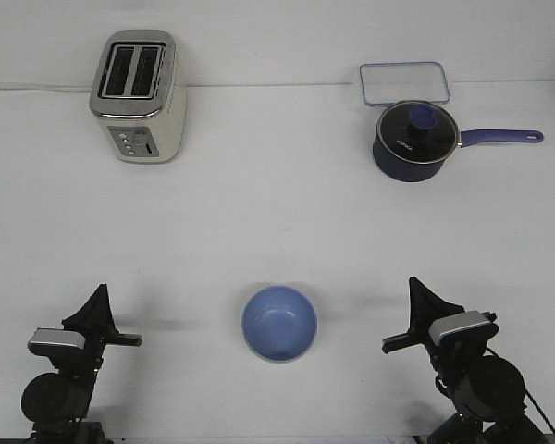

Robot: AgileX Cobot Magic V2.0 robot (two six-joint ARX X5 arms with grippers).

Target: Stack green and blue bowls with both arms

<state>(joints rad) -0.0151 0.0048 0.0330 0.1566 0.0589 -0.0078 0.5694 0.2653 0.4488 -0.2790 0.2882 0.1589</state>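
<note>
The light blue bowl (pixel 278 323) sits upright on the white table near the front edge, midway between my two arms. A thin pale edge shows under its near rim. I cannot tell whether this is the green bowl, and no separate green bowl is in view. My left gripper (pixel 97 307) points level at the front left, well clear of the bowl. My right gripper (pixel 424 298) points level at the front right, also clear of it. Both look closed to a point with no gap, and both hold nothing.
A cream and silver toaster (pixel 137 95) stands at the back left. A dark navy saucepan (pixel 413 141) with a glass lid and a purple handle stands at the back right. A clear rectangular container (pixel 402 82) lies behind it.
</note>
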